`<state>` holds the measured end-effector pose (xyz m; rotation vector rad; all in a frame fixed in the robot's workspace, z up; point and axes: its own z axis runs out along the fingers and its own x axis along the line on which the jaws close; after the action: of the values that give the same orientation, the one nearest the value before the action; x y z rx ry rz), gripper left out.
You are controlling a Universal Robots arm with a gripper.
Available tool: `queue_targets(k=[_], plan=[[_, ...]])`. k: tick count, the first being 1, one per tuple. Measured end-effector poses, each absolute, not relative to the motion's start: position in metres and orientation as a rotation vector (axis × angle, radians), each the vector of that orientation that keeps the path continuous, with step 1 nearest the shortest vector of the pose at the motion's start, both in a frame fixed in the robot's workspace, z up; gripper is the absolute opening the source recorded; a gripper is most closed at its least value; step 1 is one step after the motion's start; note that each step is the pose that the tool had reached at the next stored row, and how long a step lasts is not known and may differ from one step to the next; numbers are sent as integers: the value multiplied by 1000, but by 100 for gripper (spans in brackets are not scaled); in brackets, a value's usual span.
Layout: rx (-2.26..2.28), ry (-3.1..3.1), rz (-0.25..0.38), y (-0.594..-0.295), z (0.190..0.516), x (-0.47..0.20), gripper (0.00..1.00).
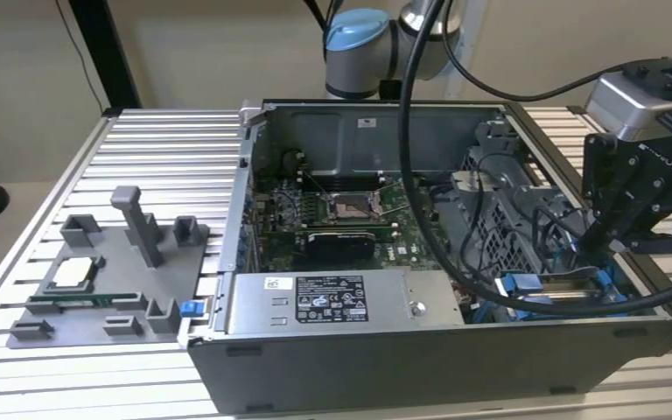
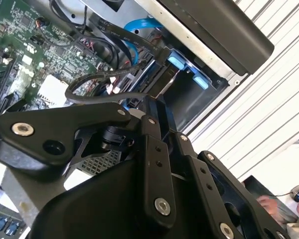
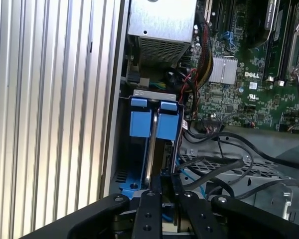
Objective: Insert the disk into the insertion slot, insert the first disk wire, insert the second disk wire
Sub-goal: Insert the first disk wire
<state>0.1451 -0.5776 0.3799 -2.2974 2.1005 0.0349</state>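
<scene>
The disk [image 1: 560,297] lies in the insertion slot [image 1: 511,289] at the near corner of the open computer case, on the exterior view's right. In the first wrist view the disk's silver edge [image 3: 150,149] runs between two blue tabs [image 3: 139,117] of the slot [image 3: 124,149]. My gripper [image 1: 591,252] reaches down to the disk's end opposite the tabs. Its fingers [image 3: 153,185] stand close together on a dark piece, and a black disk wire [image 3: 214,167] runs off from there. In the second wrist view the gripper [image 2: 157,102] sits before the dark bay [image 2: 189,99].
A grey labelled power-supply box [image 1: 336,302] fills the case's near side beside the slot. The motherboard [image 1: 336,210] and a perforated cage [image 1: 511,236] lie behind. Loose black cables [image 3: 269,184] cross near the gripper. A grey fixture plate [image 1: 102,289] rests on the slatted table [image 1: 161,157].
</scene>
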Motion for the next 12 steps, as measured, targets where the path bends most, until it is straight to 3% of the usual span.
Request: queue_targets(k=[12], plan=[[-2297,2100,36,-578,373,148,0]])
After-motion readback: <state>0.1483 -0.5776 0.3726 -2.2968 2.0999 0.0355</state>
